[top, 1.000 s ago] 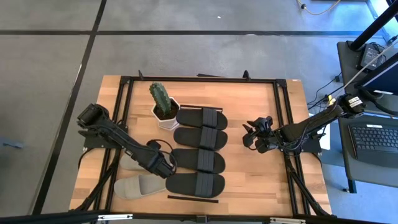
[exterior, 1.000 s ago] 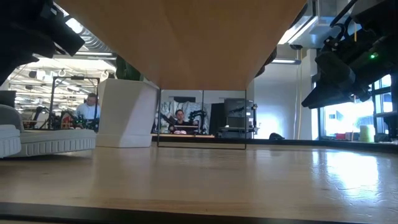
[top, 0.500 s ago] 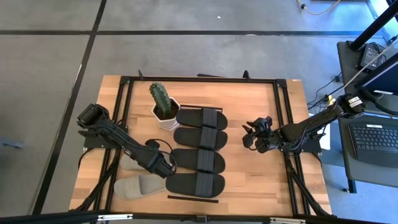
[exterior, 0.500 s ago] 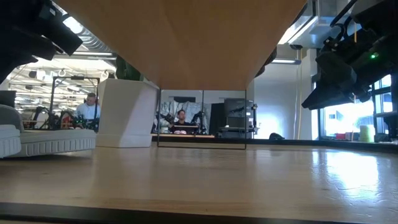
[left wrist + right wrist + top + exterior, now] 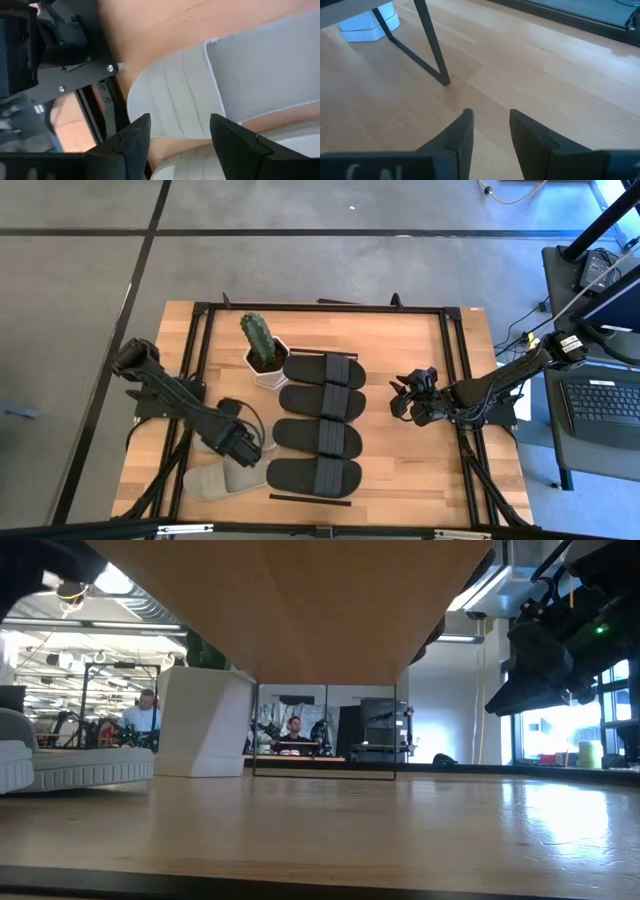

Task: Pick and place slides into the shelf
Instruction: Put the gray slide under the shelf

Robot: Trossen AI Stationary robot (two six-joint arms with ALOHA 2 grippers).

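1. Status: four matte black slide sandals (image 5: 322,370) lie in a row on the long light-wood shelf panel (image 5: 345,395), next to the green cactus in a white hexagonal pot (image 5: 262,350). Two grey-beige slide sandals remain on the wooden surface (image 5: 420,470) at the left: one (image 5: 222,480) in plain view, the other (image 5: 205,443) largely hidden under the left arm

2. Left gripper (image 5: 243,448): released, fingers (image 5: 132,137) spread and empty, poised directly above the grey-beige pair, as the left wrist view confirms

3. Right gripper (image 5: 412,402): parked well apart to the right of the shelf, fingers (image 5: 462,131) parted, holding nothing

4. Judged step: seize one grey-beige slide

5. Procedure: centre the fingers across the broad strap or one sole edge of a single slide; the two lie close together, so avoid catching both

6. Lower until the fingers straddle the chosen part, then clench fully before lifting

7. Raise high enough to clear the shelf edge and the black slides; shelf space looks tight, so a stacked or end placement is probably required
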